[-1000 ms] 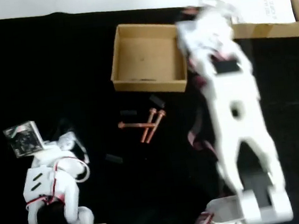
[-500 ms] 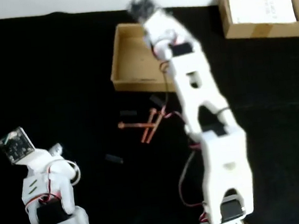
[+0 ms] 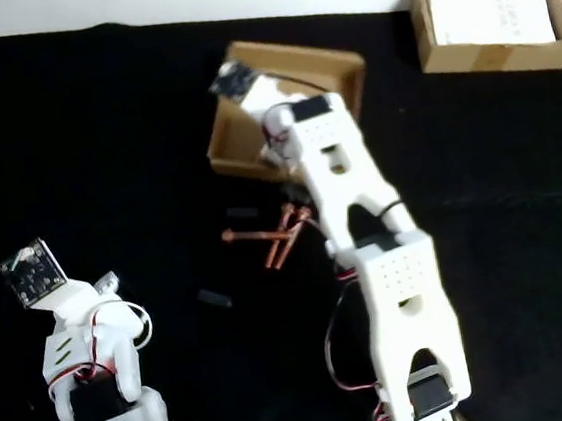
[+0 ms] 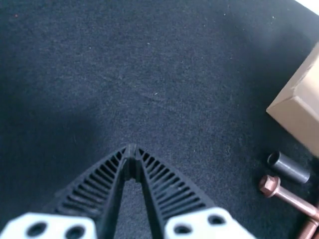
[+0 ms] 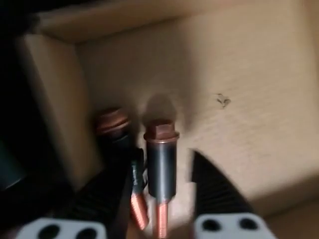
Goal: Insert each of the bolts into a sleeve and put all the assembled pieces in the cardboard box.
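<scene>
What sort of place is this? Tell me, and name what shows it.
Probably a robotics test bench: two small white arms, left arm and right arm, at a table draped in black cloth, with loose copper-coloured bolts, black sleeves and a cardboard box as practice parts.

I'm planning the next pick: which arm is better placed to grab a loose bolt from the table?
Probably left. The left tool is shut and empty, with a bolt and sleeve lying nearby. The right tool is down in the cardboard box around an assembled piece.
</scene>
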